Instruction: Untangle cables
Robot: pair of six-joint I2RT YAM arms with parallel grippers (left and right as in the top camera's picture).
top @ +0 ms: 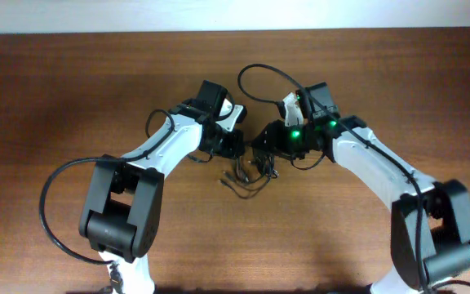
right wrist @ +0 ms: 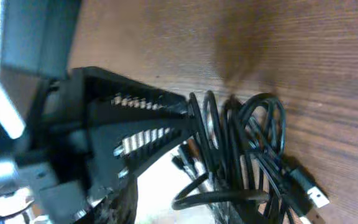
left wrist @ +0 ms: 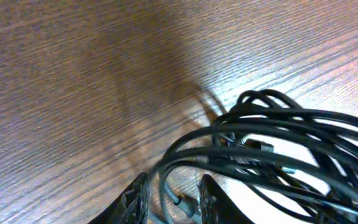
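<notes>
Brown wood-grain table [top: 55, 98], matte w/ fine streaks, fills every view.

Of the left gripper [left wrist: 174, 200], the wrist view shows only two black fingertips [left wrist: 135, 199] at the bottom edge. They stand partly apart, w/ one thin cord running btwn them and bare wood visible beside it, so nothing is clamped.

On the left gripper, right wrist view, two black fingers have pale toothed inner faces and a dark gap btwn them. The tips sit right at the leftmost loops of the bundle, w/ nothing visibly pinched.

Overhead, both grippers meet nose to nose at frame ctr.

The cables [top: 247, 173] are thin, glossy black round cords, several looped together in a loose tangle lying on the wood. In the overhead frame they are just below ctr, under & btwn the two grippers. Strands overlap in long ovals, and a few ends stray to the lower left. A small silvery flat plug [right wrist: 316, 198] w/ a black moulded body lies at lower right of the right wrist view.

Further out are the white-and-black arm links, green lights [top: 296, 135] on the right arm, and a thicker black arm cable [top: 255, 72] arcing at upper ctr.
</notes>
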